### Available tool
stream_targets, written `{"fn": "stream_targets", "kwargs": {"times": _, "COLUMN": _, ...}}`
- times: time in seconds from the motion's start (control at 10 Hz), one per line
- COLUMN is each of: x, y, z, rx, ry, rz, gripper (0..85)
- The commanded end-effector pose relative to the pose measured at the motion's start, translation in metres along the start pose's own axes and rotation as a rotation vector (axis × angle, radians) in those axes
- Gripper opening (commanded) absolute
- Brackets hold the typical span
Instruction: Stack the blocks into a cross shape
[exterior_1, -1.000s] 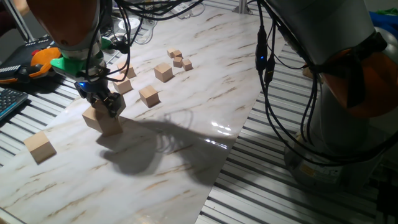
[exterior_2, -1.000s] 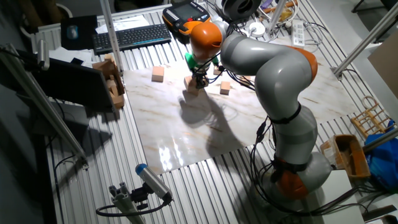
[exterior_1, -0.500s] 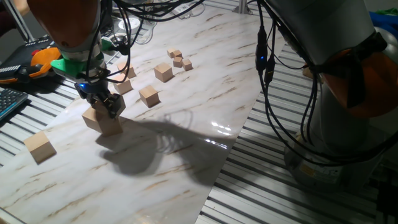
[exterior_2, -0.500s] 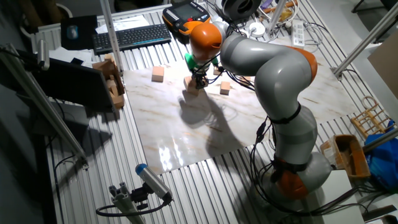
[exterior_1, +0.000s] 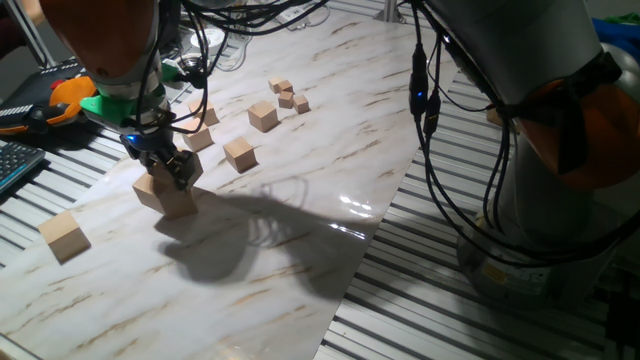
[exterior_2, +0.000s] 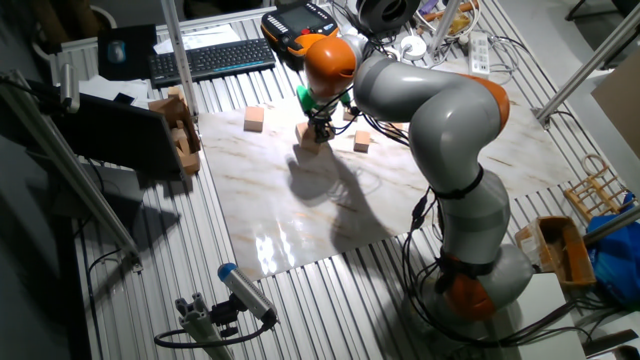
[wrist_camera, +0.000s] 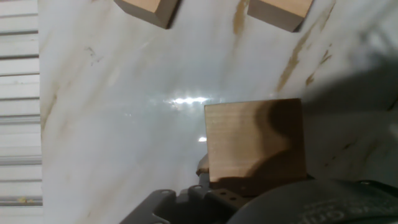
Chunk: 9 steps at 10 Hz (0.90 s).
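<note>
My gripper hangs low over the left part of the marble board, shut on a large tan block. In the hand view this block fills the space right in front of the gripper body. The held block rests on one more large block that stands on the board. Another large block stands alone near the board's left corner and shows beside the keyboard as the lone block. From the other side, my gripper hides most of the pile.
Medium wooden cubes and a cluster of tiny cubes lie behind the pile. Two cubes show at the top of the hand view. A keyboard, an orange pendant and a wooden rack border the board.
</note>
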<state>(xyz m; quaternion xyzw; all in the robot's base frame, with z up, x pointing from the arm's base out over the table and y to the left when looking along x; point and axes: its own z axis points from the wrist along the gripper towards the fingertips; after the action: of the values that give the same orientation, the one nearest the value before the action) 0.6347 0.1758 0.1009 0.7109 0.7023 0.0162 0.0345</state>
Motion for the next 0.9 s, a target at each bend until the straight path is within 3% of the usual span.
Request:
{"fn": "stream_targets", "kwargs": {"times": 0.0, "x": 0.0009, "y": 0.0016, "z": -0.0021, "rx": 0.002, "ry": 0.000, "rz": 0.002, "gripper": 0.0}}
{"fn": "stream_targets", "kwargs": {"times": 0.8, "x": 0.0016, "y": 0.0025, "z": 0.0021, "rx": 0.016, "ry": -0.006, "rz": 0.007, "gripper": 0.0}}
